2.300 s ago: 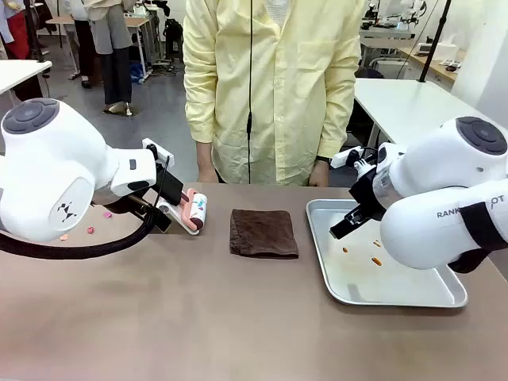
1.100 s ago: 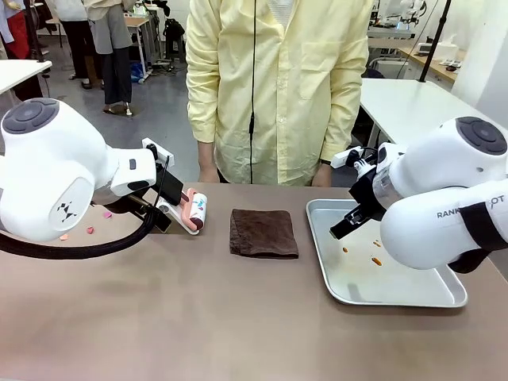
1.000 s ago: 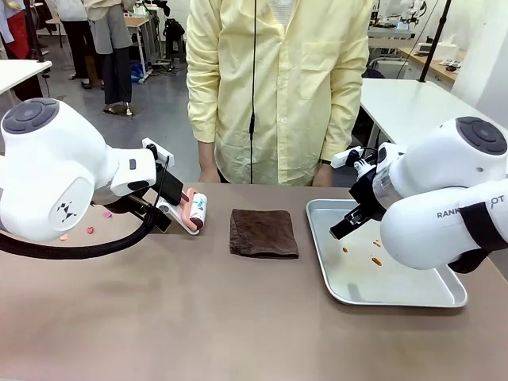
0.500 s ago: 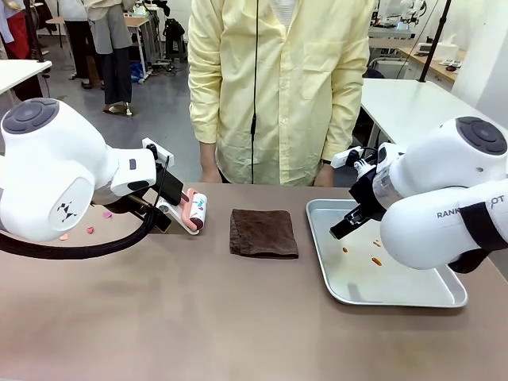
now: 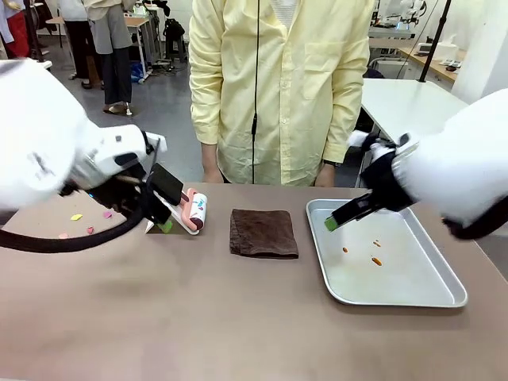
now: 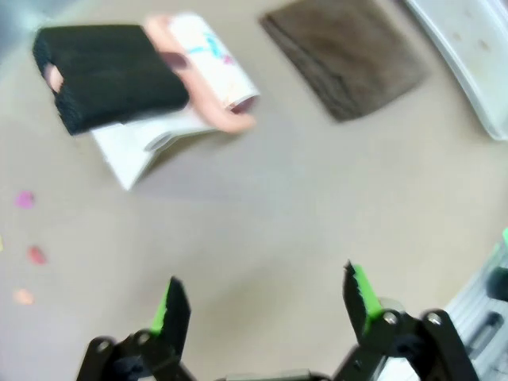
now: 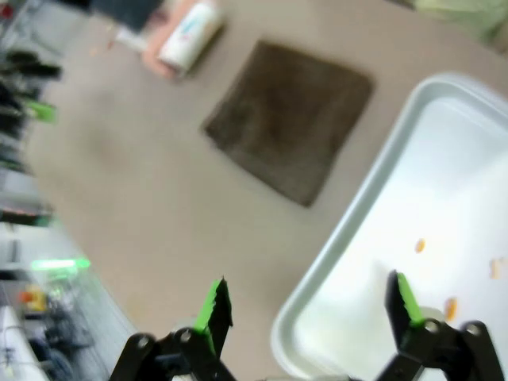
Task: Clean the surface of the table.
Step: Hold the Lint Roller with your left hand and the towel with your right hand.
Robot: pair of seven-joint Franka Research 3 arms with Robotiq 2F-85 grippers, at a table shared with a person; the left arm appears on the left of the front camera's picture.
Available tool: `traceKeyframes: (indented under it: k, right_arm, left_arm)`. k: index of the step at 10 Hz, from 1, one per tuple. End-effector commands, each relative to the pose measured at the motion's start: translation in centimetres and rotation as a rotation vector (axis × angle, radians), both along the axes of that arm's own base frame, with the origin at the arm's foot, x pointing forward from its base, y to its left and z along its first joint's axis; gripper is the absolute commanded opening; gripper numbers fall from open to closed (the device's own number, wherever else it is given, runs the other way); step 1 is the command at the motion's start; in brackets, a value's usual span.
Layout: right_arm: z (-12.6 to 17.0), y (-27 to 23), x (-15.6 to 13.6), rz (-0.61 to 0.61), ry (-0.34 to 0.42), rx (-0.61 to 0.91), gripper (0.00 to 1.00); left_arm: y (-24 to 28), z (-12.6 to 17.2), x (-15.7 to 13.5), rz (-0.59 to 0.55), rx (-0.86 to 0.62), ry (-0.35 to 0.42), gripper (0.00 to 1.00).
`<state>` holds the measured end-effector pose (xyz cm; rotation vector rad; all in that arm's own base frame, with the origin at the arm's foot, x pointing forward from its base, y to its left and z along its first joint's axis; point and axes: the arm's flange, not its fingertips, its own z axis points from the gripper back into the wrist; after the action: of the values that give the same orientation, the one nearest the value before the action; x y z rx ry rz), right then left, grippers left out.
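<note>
The brown table [image 5: 198, 317] carries small coloured scraps [image 5: 77, 217] near its left end; they also show in the left wrist view [image 6: 36, 254]. A folded brown cloth [image 5: 263, 232] lies at the middle. My left gripper [image 5: 159, 221] hangs beside a lint roller [image 5: 195, 210], apart from it. In its wrist view, the left gripper [image 6: 266, 298] is open over bare table, below the roller [image 6: 210, 67] and cloth [image 6: 349, 67]. My right gripper [image 5: 333, 223] hovers at the metal tray's [image 5: 444, 298] left edge. The right gripper [image 7: 308, 302] is open and holds nothing, above the tray [image 7: 373, 206] and near the cloth [image 7: 290, 143].
A few orange crumbs [image 5: 376, 260] lie in the tray. The lint roller rests on a white stand [image 6: 135, 147] with a black block [image 6: 111, 75] next to it. A person in a yellow shirt [image 5: 274, 87] stands at the far edge.
Both arms, still until half a second ago, are now moving and blurred. Their green fingertips have come into the front view. Cloth, roller and tray have not moved.
</note>
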<state>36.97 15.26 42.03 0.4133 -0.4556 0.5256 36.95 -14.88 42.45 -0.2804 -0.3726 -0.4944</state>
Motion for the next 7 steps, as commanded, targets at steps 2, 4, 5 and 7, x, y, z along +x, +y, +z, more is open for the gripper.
traceKeyframes:
  k: [2, 4, 5, 7]
  right_arm:
    - [3.0, -8.5, -0.1, -0.175, 0.284, 0.302, 1.00]
    - [3.2, -12.8, 0.5, -0.180, 0.381, 0.507, 1.00]
    - [2.9, -15.9, 0.8, -0.228, 0.400, 0.626, 1.00]
    - [1.5, -22.6, 0.4, -0.360, 0.395, 0.876, 1.00]
  left_arm:
    - [6.1, 5.4, -0.9, 0.026, -0.411, 0.116, 1.00]
    - [10.3, 6.2, -1.2, 0.076, -0.603, 0.129, 1.00]
    - [12.8, 5.9, -1.5, 0.149, -0.666, 0.098, 1.00]
    - [18.8, 3.7, -2.6, 0.305, -0.760, 0.039, 1.00]
